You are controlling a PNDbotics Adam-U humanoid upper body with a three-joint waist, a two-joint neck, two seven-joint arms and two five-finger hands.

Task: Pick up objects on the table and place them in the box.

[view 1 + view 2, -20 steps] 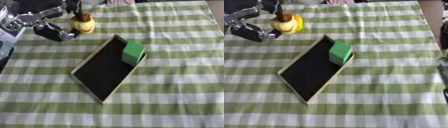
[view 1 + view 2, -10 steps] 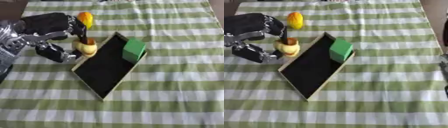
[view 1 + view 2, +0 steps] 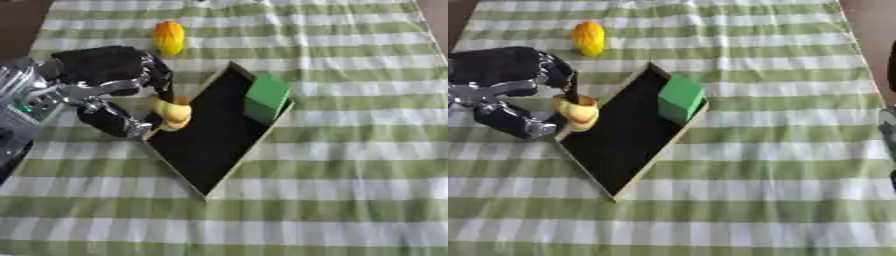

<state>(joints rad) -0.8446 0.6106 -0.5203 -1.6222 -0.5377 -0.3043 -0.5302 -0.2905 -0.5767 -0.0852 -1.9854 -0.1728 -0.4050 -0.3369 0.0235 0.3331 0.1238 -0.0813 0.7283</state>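
left hand (image 3: 109, 82): yours, in from the left, fingers and thumb pinched on the yellow piece (image 3: 173, 113). It sits just left of the box.
yellow piece: small, pale yellow with an orange patch, can't make out what it is. It hangs right over the box's left wall, roughly half across the rim, not yet fully over the black floor.
key relation: the open floor lies to the right of the held piece and a bit toward you. My read: you need a short carry to the right before letting go, otherwise it may catch the rim and drop outside.
box (image 3: 187, 171): shallow, black floor, pale rim, long axis running diagonally from far right to near left. Most of the floor is bare, so there's plenty of room to set down.
green block (image 3: 265, 98): already inside, at the far right end against the right wall, well apart from the held piece. No clash for a drop mid-floor.
orange piece (image 3: 169, 37): oval, on the cloth beyond the box's far end, apart from it. Left hand is the nearer one, so likely next.
cloth (image 3: 350, 165): green and white stripes, open on the right and near sides.
right hand: only a sliver shows at the right edge of the right eye view, can't tell its fingers. Far from everything.
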